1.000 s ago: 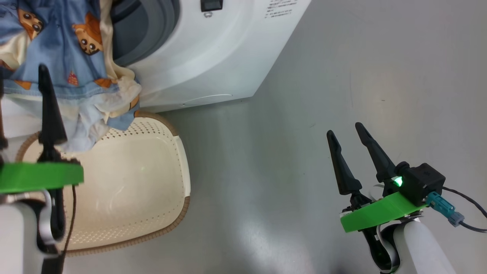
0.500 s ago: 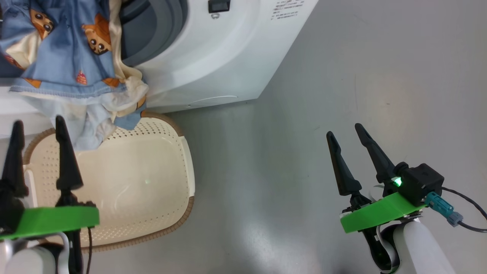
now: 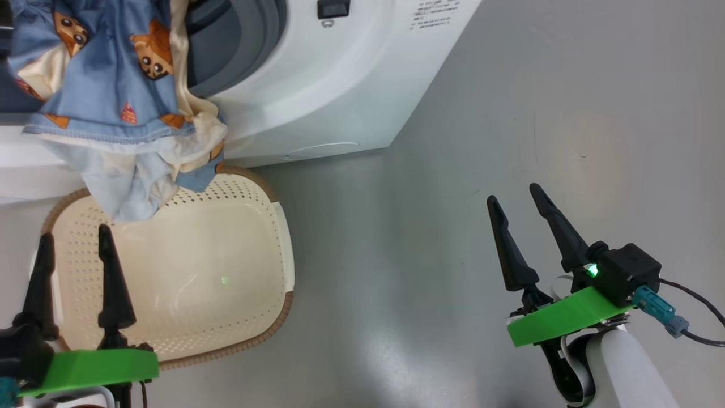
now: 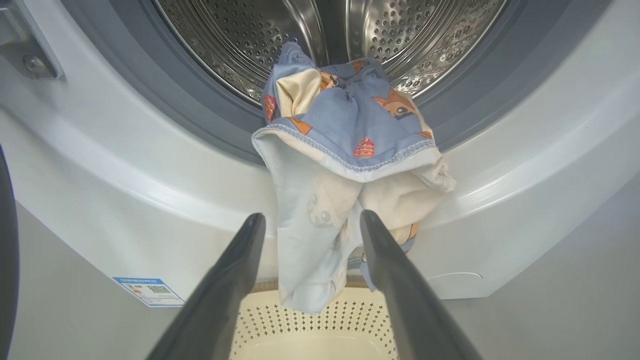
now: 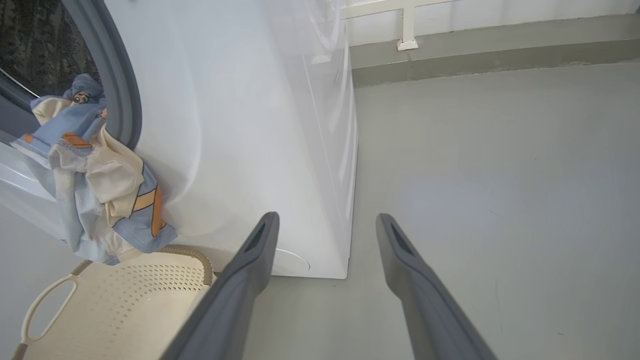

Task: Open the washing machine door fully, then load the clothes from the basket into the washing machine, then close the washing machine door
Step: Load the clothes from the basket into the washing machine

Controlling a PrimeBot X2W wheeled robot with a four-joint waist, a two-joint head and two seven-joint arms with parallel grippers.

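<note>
The light-blue printed clothes [image 3: 102, 85] hang half in, half out of the washing machine [image 3: 340, 85]. They drape over its grey gasket [image 3: 249, 39] and white front, down to the basket [image 3: 283, 306]. The left wrist view shows their top end [image 4: 345, 130] lying on the steel drum's [image 4: 225, 40] lip. My left gripper [image 3: 73, 238] is open over the basket's near side, below and apart from the cloth, and its fingers [image 4: 312, 216] frame the hanging end. My right gripper [image 3: 513, 192] is open above the floor, holding nothing. A dark edge at the left wrist view's left border may be the door.
The basket's cream interior [image 5: 125, 300] holds nothing and sits against the machine's base. A blue label sticker [image 4: 147, 291] is low on the machine's front. Grey floor [image 3: 453, 170] spreads to the right of the machine, and a low wall ledge [image 5: 475, 50] runs behind it.
My left gripper has drawn back and down from the clothes to the basket's near side, both fingers now apart. The head camera shifted slightly. The clothes stay draped; the right arm is still.
</note>
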